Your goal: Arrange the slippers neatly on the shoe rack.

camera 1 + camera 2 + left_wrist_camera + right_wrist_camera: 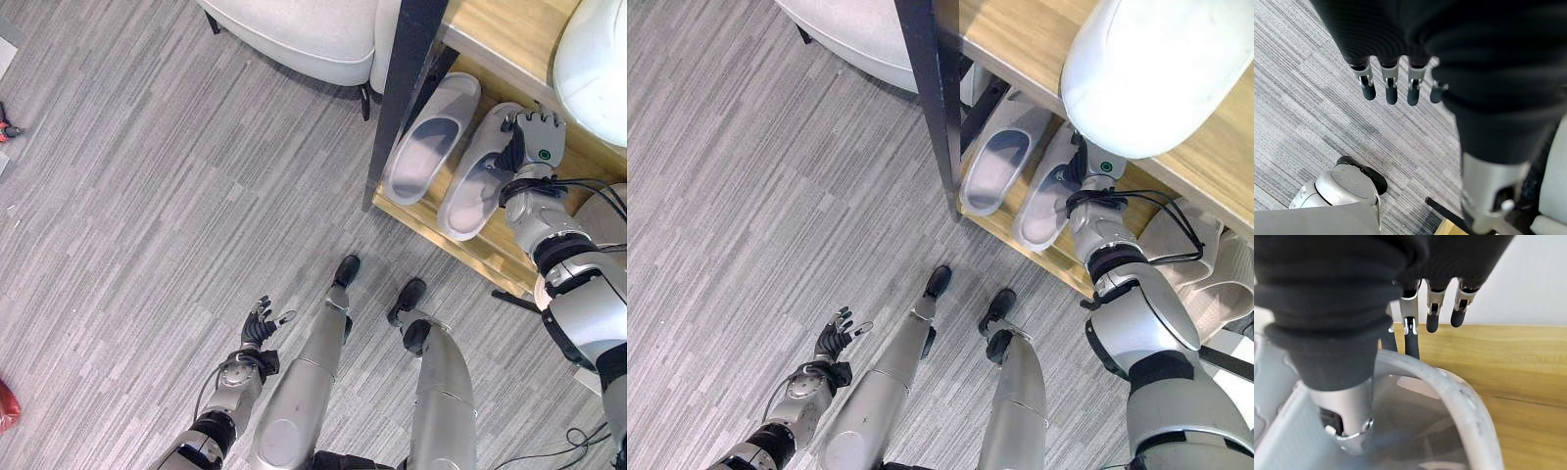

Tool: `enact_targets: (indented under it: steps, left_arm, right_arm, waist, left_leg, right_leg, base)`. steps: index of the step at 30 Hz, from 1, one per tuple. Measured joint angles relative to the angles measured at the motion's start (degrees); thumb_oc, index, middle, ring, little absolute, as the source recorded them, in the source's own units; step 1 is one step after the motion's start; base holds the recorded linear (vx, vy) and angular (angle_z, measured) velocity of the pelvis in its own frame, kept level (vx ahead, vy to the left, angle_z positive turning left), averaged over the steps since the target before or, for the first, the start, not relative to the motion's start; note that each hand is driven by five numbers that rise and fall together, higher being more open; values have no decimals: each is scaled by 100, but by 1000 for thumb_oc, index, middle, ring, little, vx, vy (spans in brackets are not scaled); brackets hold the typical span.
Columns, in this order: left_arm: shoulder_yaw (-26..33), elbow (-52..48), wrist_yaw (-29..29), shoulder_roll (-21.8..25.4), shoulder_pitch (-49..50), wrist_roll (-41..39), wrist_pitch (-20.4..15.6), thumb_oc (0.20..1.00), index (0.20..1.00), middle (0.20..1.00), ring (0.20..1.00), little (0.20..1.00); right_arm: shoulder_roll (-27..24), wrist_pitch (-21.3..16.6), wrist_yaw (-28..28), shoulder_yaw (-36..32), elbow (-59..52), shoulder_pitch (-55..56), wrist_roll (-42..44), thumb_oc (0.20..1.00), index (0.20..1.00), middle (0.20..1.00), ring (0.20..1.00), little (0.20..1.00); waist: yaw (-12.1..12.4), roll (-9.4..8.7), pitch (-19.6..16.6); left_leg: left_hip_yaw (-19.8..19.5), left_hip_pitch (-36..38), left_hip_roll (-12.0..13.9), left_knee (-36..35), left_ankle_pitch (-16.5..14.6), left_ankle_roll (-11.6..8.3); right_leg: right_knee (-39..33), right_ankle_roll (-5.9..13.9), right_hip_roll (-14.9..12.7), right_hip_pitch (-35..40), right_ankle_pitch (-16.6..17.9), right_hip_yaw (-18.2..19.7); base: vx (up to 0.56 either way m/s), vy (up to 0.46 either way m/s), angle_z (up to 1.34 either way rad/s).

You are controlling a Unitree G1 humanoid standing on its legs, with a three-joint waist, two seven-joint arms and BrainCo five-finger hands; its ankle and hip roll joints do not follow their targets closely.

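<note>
Two pale grey slippers sit side by side on the lowest wooden shelf of the shoe rack (490,257), toes pointing inward. The left slipper (431,137) lies just beside the rack's dark upright post (400,93). The right slipper (480,171) is slightly apart from its mate, and the right robot hand (534,137) is on its toe end: in the right wrist view one finger (1411,335) dips over the slipper's rim while the others stand straight above the wood, so the hand is loose rather than clamped. The left robot hand (260,325) hangs low over the grey striped floor (147,196), fingers relaxed and holding nothing. A pale upholstered seat (294,34) stands nearby. No lettering is legible anywhere.
</note>
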Motion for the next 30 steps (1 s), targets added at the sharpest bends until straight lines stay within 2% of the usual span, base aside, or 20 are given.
enact_targets:
  steps: [4, 6, 8, 11, 14, 17, 22, 25, 27, 28, 30]
  left_arm:
    - [9, -4, 49, 6, -2, -8, 6, 1000, 1000, 1000, 1000, 1000]
    - [32, -11, 59, 4, 33, -123, 40, 1000, 1000, 1000, 1000, 1000]
    - [67, -29, 59, 2, 41, -133, 38, 1000, 1000, 1000, 1000, 1000]
    - [152, -10, 62, -16, 60, -232, 64, 1000, 1000, 1000, 1000, 1000]
    - [242, -25, 68, -43, 61, -348, 76, 1000, 1000, 1000, 1000, 1000]
    - [241, -15, 71, -60, 69, -348, 123, 1000, 1000, 1000, 1000, 1000]
    - [246, -2, 81, -94, 58, -349, 128, 1000, 1000, 1000, 1000, 1000]
    - [248, 114, 77, -141, 98, -349, 156, 1000, 1000, 1000, 1000, 1000]
    - [274, 296, 44, -166, 151, -349, 170, 1000, 1000, 1000, 1000, 1000]
    - [280, 367, 34, -176, 152, -348, 173, 1000, 1000, 1000, 1000, 1000]
    - [401, 563, 34, -178, 110, -345, 209, 1000, 1000, 1000, 1000, 1000]
  right_arm:
    - [153, 149, -35, -156, -25, 5, 88, 1000, 1000, 1000, 1000, 1000]
    - [371, 343, -92, -532, -379, 99, 104, 1000, 1000, 1000, 1000, 1000]
    - [376, 409, -141, -653, -832, 258, 107, 1000, 1000, 1000, 1000, 1000]
    - [435, 388, -195, -747, -1367, 621, 108, 1000, 1000, 1000, 1000, 1000]
    - [497, 374, -228, -970, -1810, 886, 155, 1000, 1000, 1000, 1000, 1000]
    - [679, 341, -263, -1416, -2361, 1607, 224, 1000, 1000, 1000, 1000, 1000]
    - [805, 287, -253, -1692, -2789, 2297, 233, 1000, 1000, 1000, 1000, 1000]
    - [1318, -91, -217, -2163, -3107, 3114, 818, 1000, 1000, 1000, 1000, 1000]
    - [1937, -585, -59, -2511, -3083, 3689, 1790, 1000, 1000, 1000, 1000, 1000]
    - [2024, -745, 44, -2468, -2945, 3786, 2126, 1000, 1000, 1000, 1000, 1000]
    - [2252, -1341, 235, -2437, -2695, 3941, 2962, 1000, 1000, 1000, 1000, 1000]
  waist:
    - [-11, -1, 0]
    - [-44, -1, 1]
    - [-116, -1, 0]
    - [-223, 5, -12]
    - [-293, 4, -14]
    - [-315, -4, -19]
    - [-400, -7, -20]
    - [-522, -16, -23]
    - [-610, -24, -25]
    - [-628, -23, -26]
    - [-696, -45, -47]
  left_leg:
    - [34, 121, 25, -74, 4, 25]
    - [73, 305, 92, -201, 56, 5]
    - [87, 449, 99, -308, 62, 4]
    - [106, 633, 113, -437, 131, 87]
    - [114, 684, 135, -506, 111, 64]
    - [133, 812, 149, -509, 75, 108]
    - [165, 810, 154, -504, 62, 125]
    - [206, 833, 172, -506, 48, 146]
    - [250, 966, 203, -586, 40, 157]
    - [260, 1004, 215, -611, 27, 176]
    - [263, 1099, 259, -689, 11, 202]
  right_leg:
    - [-93, 26, 19, 111, 59, 6]
    - [-296, 37, 94, 309, 168, 3]
    - [-400, 40, 99, 446, 176, 5]
    - [-571, 97, 118, 639, 335, 3]
    - [-708, 103, 158, 727, 293, 6]
    - [-798, 106, 181, 890, 298, 7]
    - [-808, 109, 184, 881, 296, 23]
    - [-838, 109, 195, 905, 298, 34]
    - [-930, 135, 215, 1028, 322, 37]
    - [-973, 152, 228, 1066, 340, 44]
    - [-1088, 156, 284, 1186, 379, 43]
  base:
    - [7, 10, -3]
    - [21, 6, -15]
    - [-2, 26, -5]
    - [-26, 33, -3]
    - [44, 8, -6]
    - [9, 3, -1]
    - [5, 4, -1]
    - [22, 3, -6]
    - [20, -3, -14]
    - [17, -7, -17]
    - [-6, -8, -10]
